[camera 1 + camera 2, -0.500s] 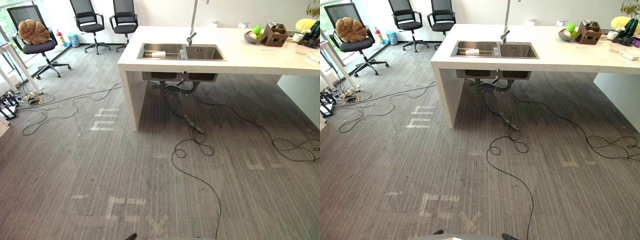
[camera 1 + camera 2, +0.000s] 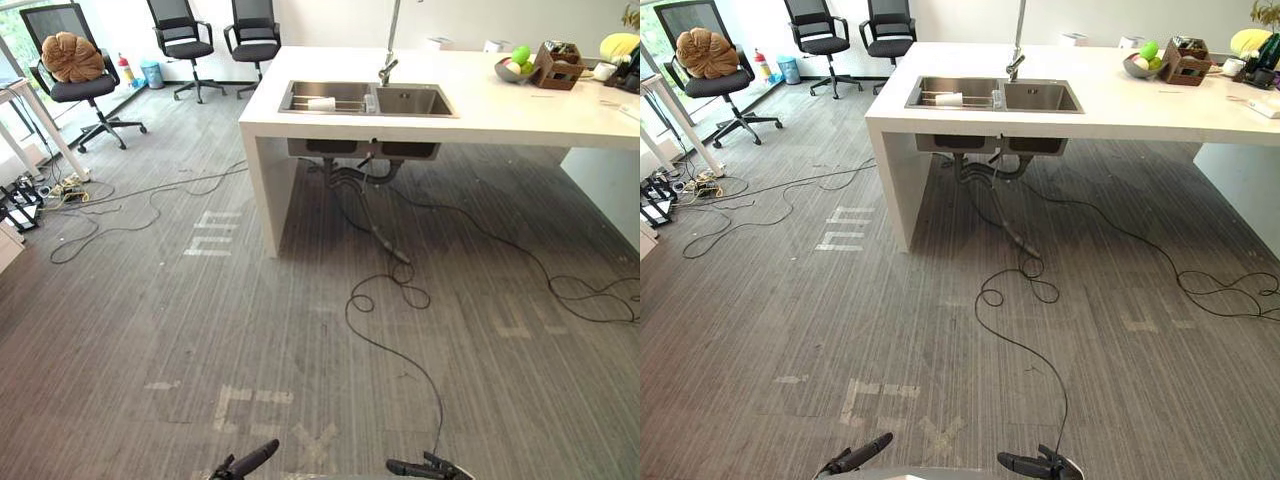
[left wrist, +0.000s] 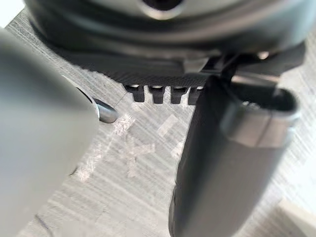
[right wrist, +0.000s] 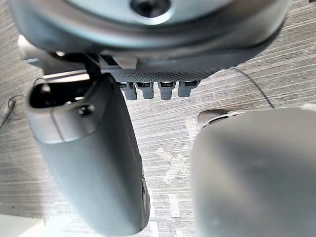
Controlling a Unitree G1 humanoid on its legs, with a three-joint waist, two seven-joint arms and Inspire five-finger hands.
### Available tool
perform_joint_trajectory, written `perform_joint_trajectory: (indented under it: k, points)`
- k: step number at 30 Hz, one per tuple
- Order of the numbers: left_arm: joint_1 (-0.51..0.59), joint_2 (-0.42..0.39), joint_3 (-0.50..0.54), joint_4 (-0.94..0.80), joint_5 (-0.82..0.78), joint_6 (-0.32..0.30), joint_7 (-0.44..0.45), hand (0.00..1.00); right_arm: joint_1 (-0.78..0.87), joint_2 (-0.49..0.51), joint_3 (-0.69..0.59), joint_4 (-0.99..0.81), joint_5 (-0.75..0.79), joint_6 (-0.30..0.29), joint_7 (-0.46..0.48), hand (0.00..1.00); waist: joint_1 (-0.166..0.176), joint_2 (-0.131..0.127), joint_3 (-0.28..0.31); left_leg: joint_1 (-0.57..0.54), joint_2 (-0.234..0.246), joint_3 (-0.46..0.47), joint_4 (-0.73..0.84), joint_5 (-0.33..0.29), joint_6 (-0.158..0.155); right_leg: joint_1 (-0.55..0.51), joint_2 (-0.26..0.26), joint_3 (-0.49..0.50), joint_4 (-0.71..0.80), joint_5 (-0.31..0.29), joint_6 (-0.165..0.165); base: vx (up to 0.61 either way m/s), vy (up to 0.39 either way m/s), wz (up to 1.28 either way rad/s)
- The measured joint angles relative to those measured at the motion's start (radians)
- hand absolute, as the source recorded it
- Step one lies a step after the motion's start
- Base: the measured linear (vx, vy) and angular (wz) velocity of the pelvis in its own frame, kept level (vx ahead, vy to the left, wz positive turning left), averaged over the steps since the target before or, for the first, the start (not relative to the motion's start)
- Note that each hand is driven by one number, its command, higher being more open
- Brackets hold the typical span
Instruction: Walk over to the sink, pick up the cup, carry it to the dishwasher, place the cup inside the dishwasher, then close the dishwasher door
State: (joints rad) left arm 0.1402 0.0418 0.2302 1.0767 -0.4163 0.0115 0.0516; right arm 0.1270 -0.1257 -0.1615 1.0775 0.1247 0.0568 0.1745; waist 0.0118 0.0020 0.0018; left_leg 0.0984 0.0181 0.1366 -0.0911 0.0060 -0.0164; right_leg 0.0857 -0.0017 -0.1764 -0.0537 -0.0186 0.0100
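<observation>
A white cup (image 2: 321,103) lies on its side in the left basin of a steel double sink (image 2: 410,103). The sink is set in a white counter (image 2: 480,112) across the room, with a tall faucet (image 2: 385,68) between the basins. My left hand (image 2: 252,460) and right hand (image 2: 415,468) hang low at the near edge, far from the sink. Both are open and hold nothing. The left hand (image 3: 232,163) and the right hand (image 4: 89,163) have striped floor under them in their wrist views.
Black cables (image 2: 390,300) snake over the floor between me and the counter. Pale tape marks (image 2: 213,236) lie on the carpet. Office chairs (image 2: 185,35) stand at the back left, one with a brown cushion (image 2: 70,58). A fruit bowl (image 2: 513,68) and a brown box (image 2: 558,66) sit on the counter.
The camera has shifted a little, so the whole scene sits slightly differently. Both hands now show more at the bottom edge. The cup has not moved.
</observation>
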Motion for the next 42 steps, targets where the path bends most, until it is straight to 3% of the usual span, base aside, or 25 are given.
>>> perform_joint_trajectory:
  k: [9,12,13,14,15,16,17,18,19,22,24,27,29,30,31,33,35,38,39,40,42]
  points:
    - [0.0,-0.004,-0.001,0.016,-0.014,-0.088,0.014,1.0,-0.04,0.049,0.066,0.009,0.039,-0.069,-0.013,1.0,0.002,-0.007,0.018,-0.001,-0.002,-0.01,-0.001,0.0,0.0,0.004,-0.001,-0.01,-0.005,0.001,0.001,-0.01,-0.001,0.04]
    - [-0.001,-0.009,-0.003,0.016,-0.018,-0.124,0.015,1.0,-0.059,0.052,0.089,0.006,0.052,-0.093,-0.002,1.0,0.003,-0.007,0.035,0.001,-0.017,-0.036,0.001,0.001,0.008,-0.011,-0.019,-0.034,0.064,-0.032,0.022,-0.04,0.025,0.26]
    - [0.0,-0.011,-0.005,0.011,-0.018,-0.136,0.013,1.0,-0.057,0.048,0.09,-0.006,0.078,-0.094,-0.002,1.0,0.003,-0.012,0.048,0.006,-0.022,-0.052,0.005,-0.01,0.025,-0.066,-0.048,-0.044,0.212,-0.096,0.048,-0.03,0.022,0.32]
    - [0.0,-0.012,-0.005,0.007,-0.02,-0.139,0.012,1.0,-0.058,0.045,0.09,-0.009,0.084,-0.093,-0.002,1.0,0.003,-0.008,0.054,0.013,-0.025,-0.058,0.008,-0.013,0.032,-0.097,-0.062,-0.044,0.297,-0.118,0.066,-0.05,0.063,0.27]
    - [0.003,-0.013,-0.005,-0.005,-0.023,-0.145,0.012,1.0,-0.059,0.039,0.091,-0.034,0.095,-0.093,-0.003,1.0,0.006,-0.01,0.073,0.024,-0.031,-0.059,0.022,-0.02,0.049,-0.171,-0.093,-0.038,0.486,-0.134,0.084,-0.03,0.076,0.09]
    - [0.006,-0.012,-0.004,-0.012,-0.024,-0.15,0.011,1.0,-0.059,0.039,0.092,-0.051,0.102,-0.094,-0.003,1.0,0.006,-0.014,0.082,0.027,-0.037,-0.059,0.033,-0.021,0.053,-0.212,-0.113,-0.036,0.582,-0.135,0.081,-0.03,0.132,0.09]
    - [0.013,-0.007,0.005,-0.032,-0.027,-0.159,0.012,1.0,-0.056,0.04,0.104,-0.078,0.111,-0.098,-0.002,1.0,0.005,-0.03,0.097,0.045,-0.054,-0.063,0.044,-0.026,0.068,-0.272,-0.154,-0.035,0.729,-0.142,0.049,0.0,0.133,0.11]
    - [0.026,-0.006,0.012,-0.046,-0.035,-0.165,0.016,1.0,-0.054,0.039,0.115,-0.085,0.112,-0.101,-0.001,1.0,0.004,-0.037,0.098,0.064,-0.062,-0.067,0.047,-0.034,0.077,-0.284,-0.167,-0.03,0.762,-0.16,0.037,0.01,0.125,0.12]
    - [0.028,-0.009,0.017,-0.049,-0.036,-0.168,0.017,1.0,-0.053,0.038,0.12,-0.084,0.116,-0.103,-0.001,1.0,0.003,-0.037,0.098,0.069,-0.062,-0.07,0.051,-0.039,0.078,-0.283,-0.165,-0.027,0.739,-0.164,0.038,0.04,0.083,0.13]
    - [0.022,-0.027,0.067,-0.05,-0.036,-0.169,0.033,1.0,-0.054,0.038,0.128,-0.078,0.155,-0.107,0.001,1.0,-0.002,-0.033,0.101,0.051,-0.056,-0.098,0.082,-0.077,0.09,-0.264,-0.135,-0.018,0.472,-0.16,0.039,0.09,0.02,0.19]
    - [0.013,-0.05,0.117,-0.05,-0.031,-0.172,0.062,1.0,-0.058,0.028,0.128,-0.086,0.189,-0.107,0.03,1.0,-0.002,-0.017,0.119,0.049,-0.011,-0.119,0.116,-0.12,0.074,-0.277,-0.088,-0.019,0.332,-0.103,0.033,0.16,-0.06,0.23]
    - [0.001,-0.055,0.14,-0.05,-0.024,-0.174,0.072,1.0,-0.055,0.027,0.128,-0.109,0.209,-0.107,0.065,1.0,-0.003,-0.018,0.136,0.068,0.051,-0.153,0.181,-0.201,0.035,-0.328,-0.065,-0.017,0.257,-0.011,0.038,0.27,-0.158,0.3]
    - [0.0,-0.058,0.159,-0.053,-0.013,-0.178,0.073,1.0,-0.048,0.027,0.128,-0.119,0.209,-0.107,0.069,1.0,0.002,-0.026,0.14,0.107,0.06,-0.168,0.212,-0.265,0.005,-0.323,-0.077,-0.01,0.229,0.01,0.035,0.42,-0.272,0.33]
    - [-0.001,-0.062,0.178,-0.053,-0.013,-0.181,0.074,1.0,-0.044,0.026,0.127,-0.126,0.212,-0.108,0.068,1.0,0.001,-0.03,0.14,0.131,0.059,-0.181,0.228,-0.304,-0.007,-0.317,-0.094,-0.006,0.246,0.028,0.028,0.5,-0.327,0.41]
    - [-0.001,-0.077,0.195,-0.053,-0.013,-0.183,0.076,1.0,-0.04,0.016,0.127,-0.13,0.225,-0.106,0.069,1.0,-0.003,-0.014,0.136,0.157,0.077,-0.193,0.233,-0.336,-0.009,-0.327,-0.092,-0.014,0.319,0.066,0.011,0.66,-0.397,0.52]
    - [-0.002,-0.121,0.231,-0.051,-0.004,-0.192,0.075,1.0,-0.048,0.009,0.099,-0.127,0.256,-0.098,0.069,1.0,0.003,0.023,0.108,0.18,0.118,-0.232,0.286,-0.351,-0.007,-0.357,-0.06,-0.047,0.476,-0.074,-0.027,0.64,-0.331,0.26]
    - [-0.009,-0.122,0.232,-0.046,0.04,-0.193,0.082,1.0,-0.059,0.017,0.081,-0.103,0.27,-0.077,0.067,1.0,-0.001,0.03,0.102,0.128,0.13,-0.245,0.478,-0.318,-0.012,-0.317,-0.03,-0.051,0.499,-0.146,-0.038,0.59,-0.287,-0.12]
    - [-0.016,-0.123,0.228,-0.044,0.108,-0.194,0.116,1.0,-0.049,0.019,0.079,-0.101,0.274,-0.044,0.067,1.0,-0.007,0.042,0.093,0.017,0.142,-0.262,0.787,-0.137,-0.14,-0.21,0.006,-0.05,0.438,-0.185,-0.06,0.56,-0.205,-0.08]
    - [-0.018,-0.117,0.224,-0.047,0.147,-0.199,0.132,1.0,-0.046,0.019,0.08,-0.103,0.274,-0.035,0.067,1.0,-0.002,0.039,0.095,-0.075,0.162,-0.233,0.972,-0.096,-0.149,-0.137,0.025,-0.046,0.37,-0.187,-0.064,0.46,-0.102,-0.03]
    - [-0.021,-0.116,0.223,-0.054,0.17,-0.207,0.142,1.0,-0.045,0.02,0.08,-0.103,0.274,-0.029,0.067,1.0,0.0,0.041,0.094,-0.116,0.174,-0.205,1.054,-0.116,-0.131,-0.097,0.032,-0.042,0.336,-0.186,-0.065,0.57,-0.108,-0.04]
    - [-0.006,-0.109,0.189,-0.098,0.292,-0.254,0.201,1.0,-0.041,0.038,0.081,-0.103,0.277,-0.022,0.066,1.0,0.006,0.017,0.107,-0.263,0.165,-0.128,1.192,-0.211,-0.086,0.068,0.034,-0.027,0.206,-0.183,-0.066,0.54,-0.086,-0.12]
